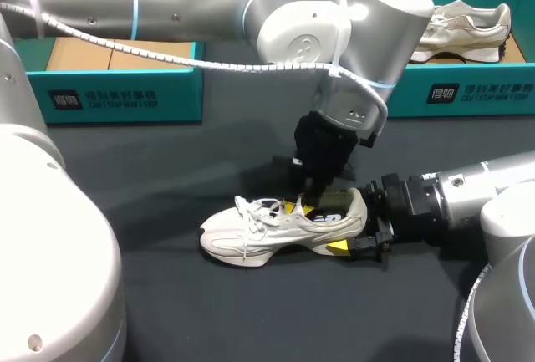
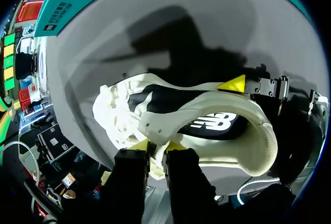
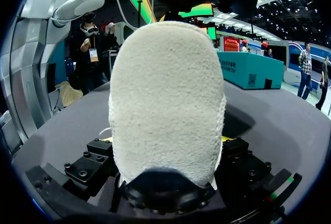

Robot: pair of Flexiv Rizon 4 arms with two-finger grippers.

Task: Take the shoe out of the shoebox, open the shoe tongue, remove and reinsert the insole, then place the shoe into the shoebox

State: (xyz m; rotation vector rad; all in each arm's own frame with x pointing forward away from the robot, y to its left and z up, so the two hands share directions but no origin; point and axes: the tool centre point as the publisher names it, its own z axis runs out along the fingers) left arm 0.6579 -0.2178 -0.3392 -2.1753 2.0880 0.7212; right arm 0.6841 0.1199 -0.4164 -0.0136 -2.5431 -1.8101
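The shoe (image 1: pixel 267 232) sits upright on the worktop (image 1: pixel 167 295). Our right pincer (image 1: pixel 347 226) clamps the heel, judged the stiffest hold; our left pincer (image 2: pixel 158 145) is closed on the upper's rim, likely soft and light.

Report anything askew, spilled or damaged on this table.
Nothing stands out. The white sneaker stands upright on its sole on the table, its heel gripped by the right hand, its collar pinched by the left hand. The second sneaker lies inside the teal shoebox at back right.
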